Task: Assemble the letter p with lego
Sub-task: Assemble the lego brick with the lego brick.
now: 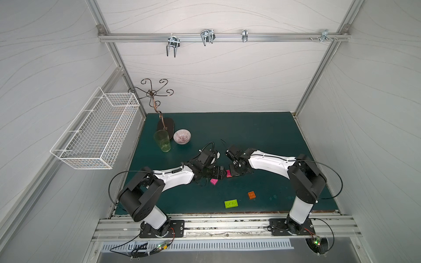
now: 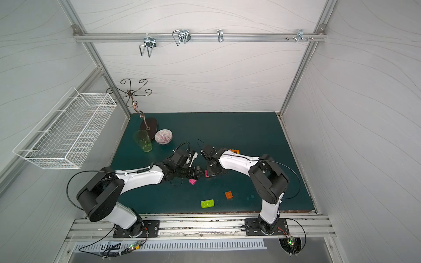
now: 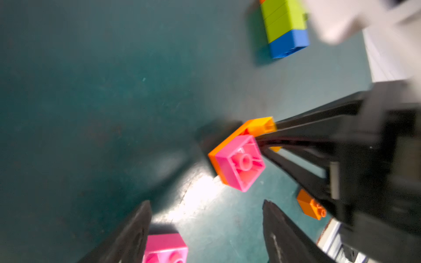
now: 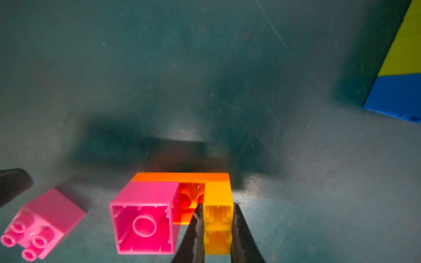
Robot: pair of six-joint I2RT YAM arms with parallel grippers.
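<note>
Right fingers grip three-brick cluster; loose singles: magenta, orange, green.

On the dark teal table, a green glass, a bowl and a wire stand sit at ten o'clock. A magenta brick lies near centre, an orange brick at five and a lime green brick at six.

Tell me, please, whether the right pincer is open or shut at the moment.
Shut: the right pincer has its fingers clamped on both sides of the yellow brick, seen in the right wrist view.
</note>
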